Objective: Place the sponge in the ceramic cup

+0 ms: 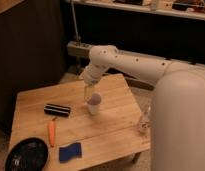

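Observation:
The bright blue sponge [70,151] lies flat near the front edge of the wooden table [113,122], left of centre. The pale ceramic cup [94,103] stands upright near the middle of the table. My gripper [88,92] hangs from the white arm, pointing down, just above and slightly left of the cup's rim. It is open with nothing in it. It is far from the sponge.
An orange carrot [51,133] lies left of the sponge. A black cylindrical roll [57,109] lies left of the cup. A round black plate [27,155] sits at the front left corner. My white body [181,120] fills the right side.

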`<state>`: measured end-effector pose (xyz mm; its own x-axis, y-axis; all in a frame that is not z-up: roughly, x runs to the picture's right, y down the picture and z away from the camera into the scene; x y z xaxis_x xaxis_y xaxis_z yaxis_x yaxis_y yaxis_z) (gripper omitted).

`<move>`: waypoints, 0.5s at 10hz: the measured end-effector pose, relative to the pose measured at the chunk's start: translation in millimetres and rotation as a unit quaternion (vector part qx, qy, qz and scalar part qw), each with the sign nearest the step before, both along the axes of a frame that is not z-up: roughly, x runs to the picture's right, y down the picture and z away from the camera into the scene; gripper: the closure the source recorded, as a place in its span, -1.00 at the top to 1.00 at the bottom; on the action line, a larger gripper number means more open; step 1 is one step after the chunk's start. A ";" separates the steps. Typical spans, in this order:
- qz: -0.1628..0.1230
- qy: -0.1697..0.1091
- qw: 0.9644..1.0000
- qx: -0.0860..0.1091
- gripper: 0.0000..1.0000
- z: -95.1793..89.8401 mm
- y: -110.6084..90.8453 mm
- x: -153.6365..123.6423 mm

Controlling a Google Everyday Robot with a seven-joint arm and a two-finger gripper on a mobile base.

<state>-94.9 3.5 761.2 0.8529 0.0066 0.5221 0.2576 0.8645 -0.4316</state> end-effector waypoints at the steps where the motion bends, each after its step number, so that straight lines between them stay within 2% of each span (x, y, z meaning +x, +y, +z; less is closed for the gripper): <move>1: 0.001 -0.006 1.000 0.000 0.60 -12.8 11.5 0.8; 3: -0.003 -0.027 1.000 -0.007 0.60 -44.3 42.1 -7.6; 5: 0.003 -0.036 0.999 -0.029 0.60 -57.6 70.4 -6.5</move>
